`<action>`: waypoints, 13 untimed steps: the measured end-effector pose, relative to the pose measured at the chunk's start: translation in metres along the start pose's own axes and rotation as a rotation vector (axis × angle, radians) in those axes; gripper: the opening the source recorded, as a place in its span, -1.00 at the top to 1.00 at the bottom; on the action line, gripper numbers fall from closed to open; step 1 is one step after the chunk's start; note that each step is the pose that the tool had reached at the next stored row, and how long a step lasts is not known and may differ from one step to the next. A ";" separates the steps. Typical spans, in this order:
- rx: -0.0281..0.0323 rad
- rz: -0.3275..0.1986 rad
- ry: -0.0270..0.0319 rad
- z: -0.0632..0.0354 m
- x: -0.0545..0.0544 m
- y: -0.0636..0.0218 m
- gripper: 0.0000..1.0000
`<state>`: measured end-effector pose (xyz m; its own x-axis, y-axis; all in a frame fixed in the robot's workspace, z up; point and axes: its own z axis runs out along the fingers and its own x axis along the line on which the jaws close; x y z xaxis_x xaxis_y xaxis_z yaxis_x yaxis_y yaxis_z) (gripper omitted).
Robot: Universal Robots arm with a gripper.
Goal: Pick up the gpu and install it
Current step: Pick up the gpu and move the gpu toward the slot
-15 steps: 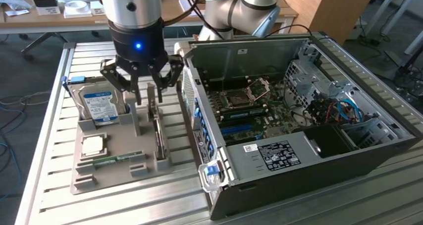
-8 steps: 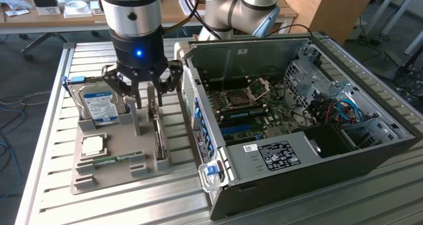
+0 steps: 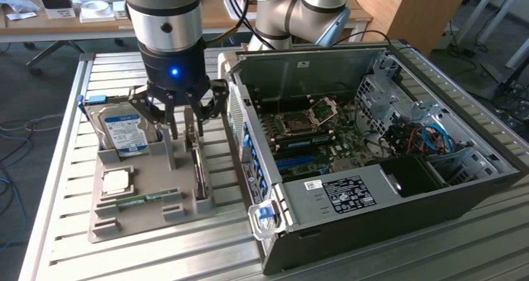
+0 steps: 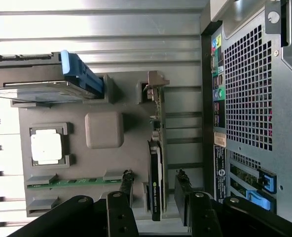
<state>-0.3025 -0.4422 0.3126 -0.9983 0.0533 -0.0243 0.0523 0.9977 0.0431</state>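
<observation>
The gripper, jaws spread, hangs just over the gpu, standing on edge in a grey tray (hard drive, CPU and RAM stick alongside). An opened computer case sits beside the tray.

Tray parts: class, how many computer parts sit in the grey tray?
4. Hard drive upright at the tray's far end; CPU flat nearer; RAM stick nearer still; gpu on edge along the exterior view's right side. None seems hidden.

A ribbed metal tabletop spreads beneath the fingers; beyond them stands a wooden desk strewn with small boxes, a wooden cabinet off to one side, and grey floor with loose cables
</observation>
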 end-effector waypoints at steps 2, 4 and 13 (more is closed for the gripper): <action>-0.0001 0.000 -0.0001 0.0001 0.000 0.0000 0.06; -0.0004 0.000 -0.0005 0.0025 0.000 -0.0001 0.06; 0.0000 0.000 0.0000 0.0121 0.000 -0.0005 0.06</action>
<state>-0.3024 -0.4422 0.3005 -0.9983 0.0533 -0.0243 0.0522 0.9977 0.0431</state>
